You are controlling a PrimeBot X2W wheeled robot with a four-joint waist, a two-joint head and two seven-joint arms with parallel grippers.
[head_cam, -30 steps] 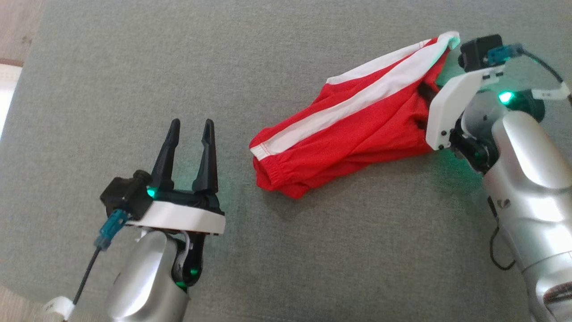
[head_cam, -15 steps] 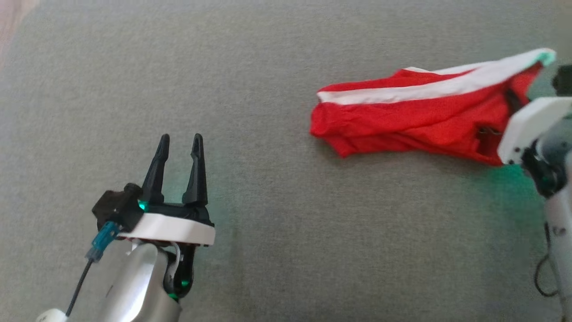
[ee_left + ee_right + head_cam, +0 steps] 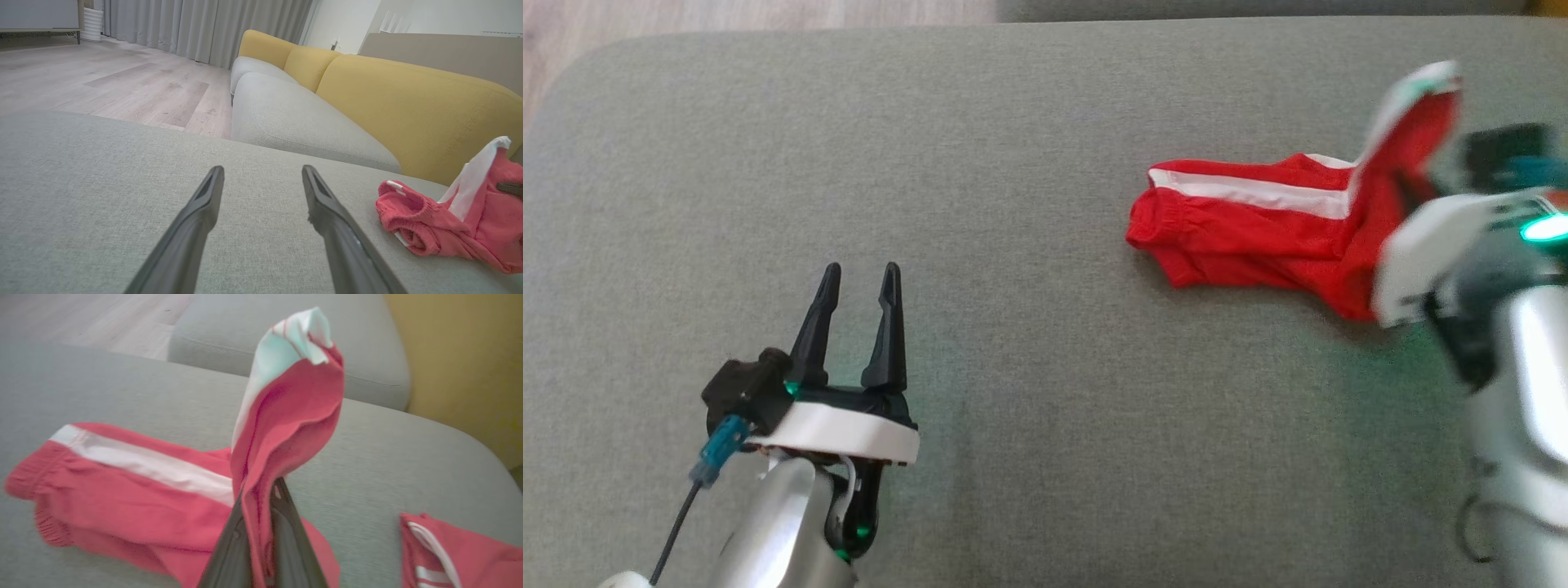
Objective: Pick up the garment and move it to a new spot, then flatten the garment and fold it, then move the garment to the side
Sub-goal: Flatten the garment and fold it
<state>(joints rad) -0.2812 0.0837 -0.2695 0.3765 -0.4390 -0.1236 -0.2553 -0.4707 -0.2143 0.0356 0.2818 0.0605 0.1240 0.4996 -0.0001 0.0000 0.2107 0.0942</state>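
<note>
Right gripper [image 3: 265, 498]: fingers pressed together, clamped on fold of red shorts [image 3: 1241, 237]. Pinched part stands up toward 12 o'clock, white stripe at tip. Rest of shorts lies on grey cushion [image 3: 1013, 163], trailing to 9 o'clock from grip. Left gripper [image 3: 862, 271]: fingers apart, holding nothing. Shorts at 2 o'clock from it, well apart. Yellow backrest [image 3: 408, 94] behind cushion.

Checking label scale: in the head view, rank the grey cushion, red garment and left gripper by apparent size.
Largest: grey cushion.
Then: red garment.
Smallest: left gripper, though nearness to the camera enlarges it.
</note>
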